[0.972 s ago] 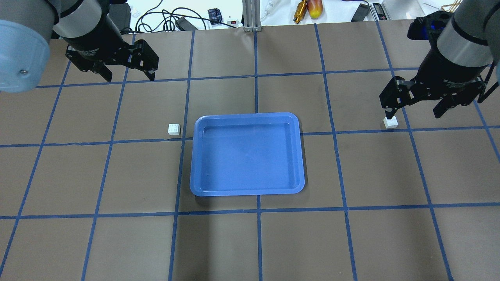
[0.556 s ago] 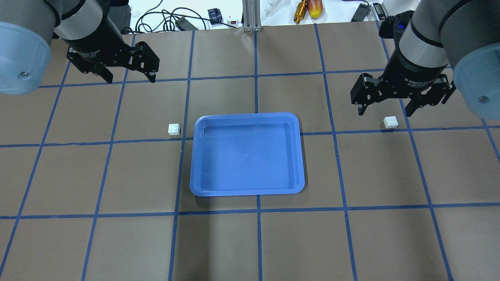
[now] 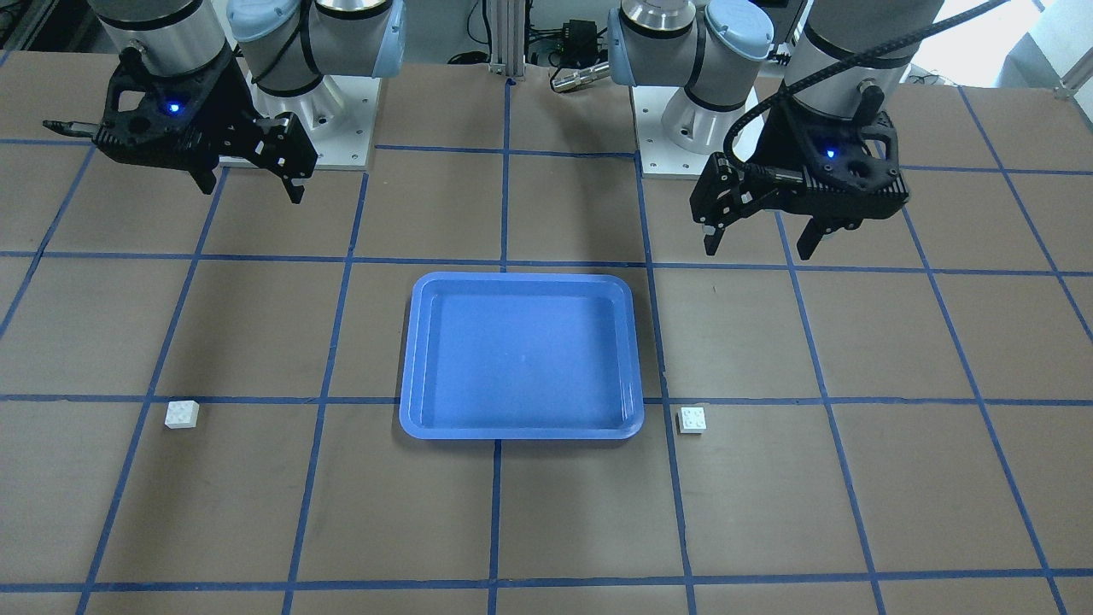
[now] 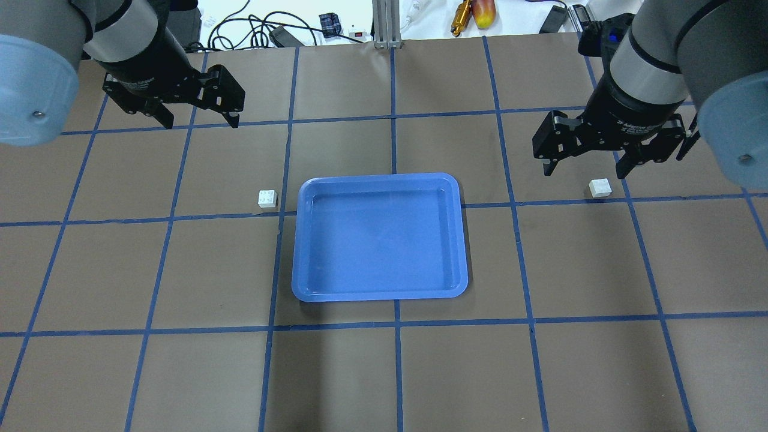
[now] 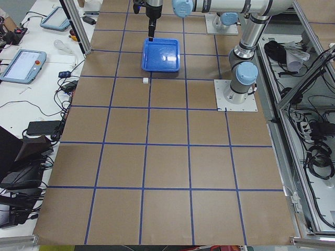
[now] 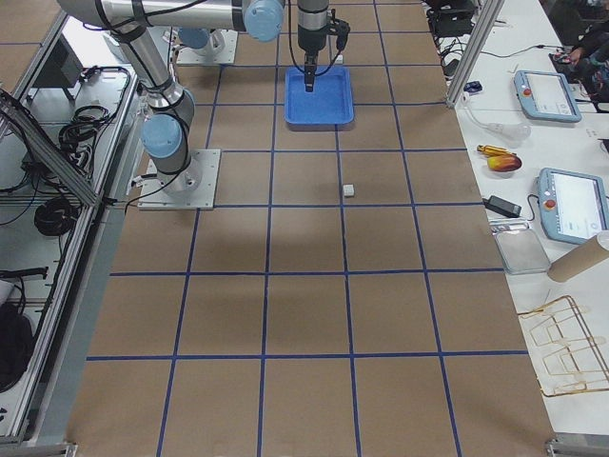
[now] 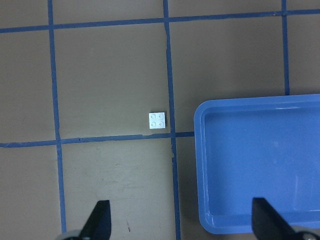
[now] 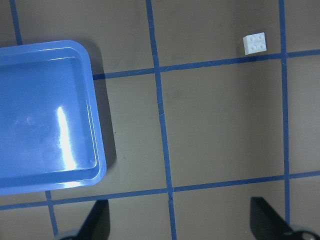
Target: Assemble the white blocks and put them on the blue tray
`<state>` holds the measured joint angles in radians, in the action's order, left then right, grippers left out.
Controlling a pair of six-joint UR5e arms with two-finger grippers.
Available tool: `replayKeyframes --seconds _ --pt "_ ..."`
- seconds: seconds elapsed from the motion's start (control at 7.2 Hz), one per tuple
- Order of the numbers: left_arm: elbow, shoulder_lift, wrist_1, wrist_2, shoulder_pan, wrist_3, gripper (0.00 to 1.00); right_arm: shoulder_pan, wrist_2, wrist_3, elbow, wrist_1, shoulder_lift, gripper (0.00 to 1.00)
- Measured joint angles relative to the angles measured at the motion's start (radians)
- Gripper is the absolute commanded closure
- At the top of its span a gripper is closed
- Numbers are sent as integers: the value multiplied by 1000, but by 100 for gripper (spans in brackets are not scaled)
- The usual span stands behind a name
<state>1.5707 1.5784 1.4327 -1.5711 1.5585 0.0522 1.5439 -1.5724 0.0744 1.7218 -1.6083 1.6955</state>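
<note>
The blue tray lies flat in the middle of the table. One white block sits studs up just off the tray's left edge, and the left wrist view has that block beside the tray. The other white block lies far out to the right, also seen studs up as a block in the right wrist view. My left gripper hangs open, high above the table and apart from its block. My right gripper is open too, raised over the area beside the right block.
Brown table with a blue tape grid. Cables, tools and small devices lie beyond the far edge. Both arm bases stand at the robot's side. Control tablets rest on side benches.
The right arm swung left, so its finger no longer covers the right block. The left gripper barely shifted. Both blocks and the tray stayed put.
</note>
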Motion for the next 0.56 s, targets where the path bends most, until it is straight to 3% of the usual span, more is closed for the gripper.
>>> replayKeyframes --seconds 0.56 --pt "1 1 1 -1 1 0 0 -1 -6 4 9 9 10 0"
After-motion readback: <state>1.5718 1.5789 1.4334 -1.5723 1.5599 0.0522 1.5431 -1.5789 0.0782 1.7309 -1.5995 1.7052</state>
